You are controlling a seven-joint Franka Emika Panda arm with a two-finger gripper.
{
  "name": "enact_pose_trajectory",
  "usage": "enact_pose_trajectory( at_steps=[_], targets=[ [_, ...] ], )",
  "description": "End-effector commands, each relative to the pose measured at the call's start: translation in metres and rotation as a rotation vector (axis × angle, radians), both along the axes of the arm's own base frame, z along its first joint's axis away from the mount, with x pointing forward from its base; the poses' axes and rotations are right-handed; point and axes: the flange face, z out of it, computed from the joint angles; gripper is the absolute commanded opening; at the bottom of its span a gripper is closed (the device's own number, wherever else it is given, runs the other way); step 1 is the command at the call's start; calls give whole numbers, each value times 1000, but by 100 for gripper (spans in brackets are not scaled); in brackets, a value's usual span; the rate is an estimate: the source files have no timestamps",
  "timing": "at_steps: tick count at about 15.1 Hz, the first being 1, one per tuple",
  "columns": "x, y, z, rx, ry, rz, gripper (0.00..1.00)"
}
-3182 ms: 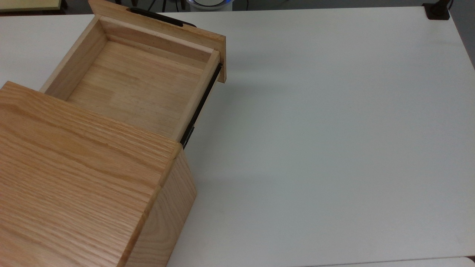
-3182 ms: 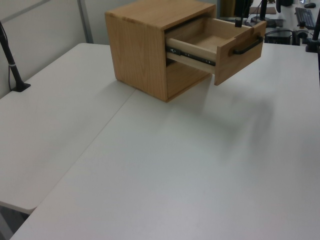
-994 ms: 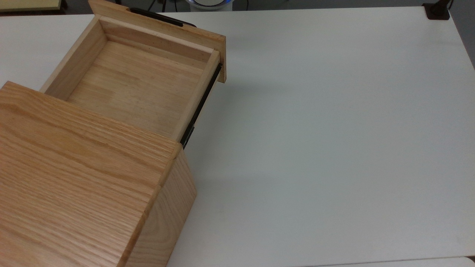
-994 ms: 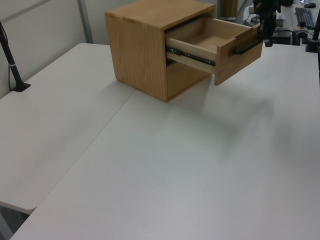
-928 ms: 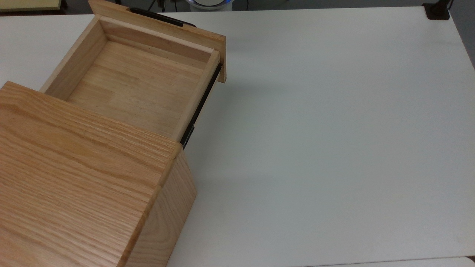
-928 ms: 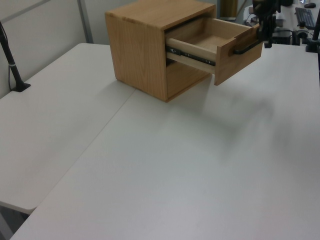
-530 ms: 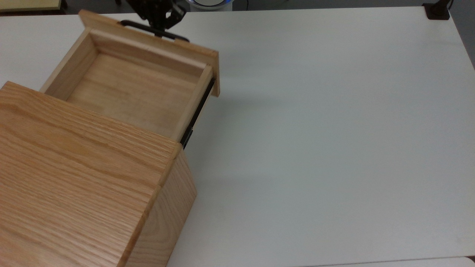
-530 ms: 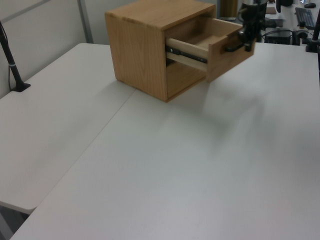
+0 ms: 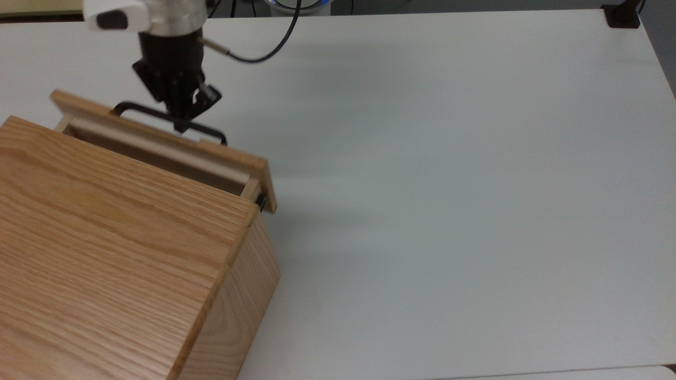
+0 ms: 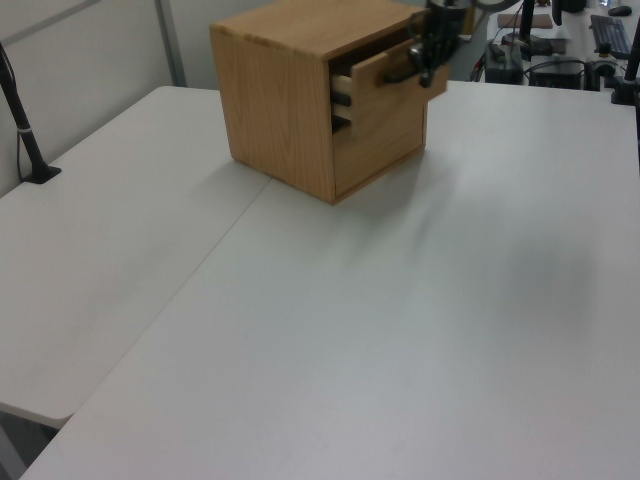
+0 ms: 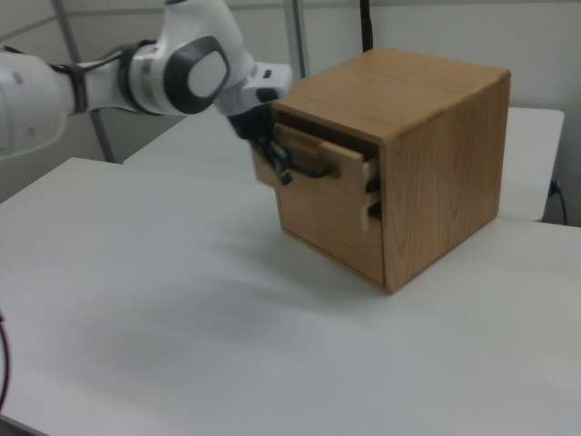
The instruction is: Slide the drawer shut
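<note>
Drawer (image 9: 158,145) juts slightly from the oak cabinet (image 9: 105,253) at the desk's (image 9: 449,211) edge, nearly shut; end effector (image 9: 179,113) presses at its black handle (image 9: 169,122), gripper closed

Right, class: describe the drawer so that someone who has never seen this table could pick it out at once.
On the white table stands an oak cabinet box with bold grain. The drawer sticks out a little from the box's upper front, with the gripper at its handle. Its paler wood, flat front panel and thin black bar handle set it apart from the box.
</note>
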Motion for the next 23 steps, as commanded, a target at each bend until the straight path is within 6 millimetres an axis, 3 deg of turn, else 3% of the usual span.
enact_pose_trajectory(
  at_steps=[1, 7, 8, 9, 10, 11, 15, 17, 19, 23],
  targets=[
    [49, -12, 0, -54, -129, -80, 0],
    [53, -17, 5, -54, -194, -163, 0],
    [46, -22, 15, -63, -197, -167, 6],
    [35, -21, 26, -70, -190, -157, 45],
    [21, -19, 25, -74, -139, -139, 90],
    [7, -15, 30, -84, -80, -103, 100],
    [-47, 16, 55, -70, 218, 112, 100],
    [-74, 29, 81, 13, 203, 126, 100],
    [-110, 48, 92, 142, 185, 136, 100],
    [-135, 94, 103, 185, 240, 199, 100]
  ],
)
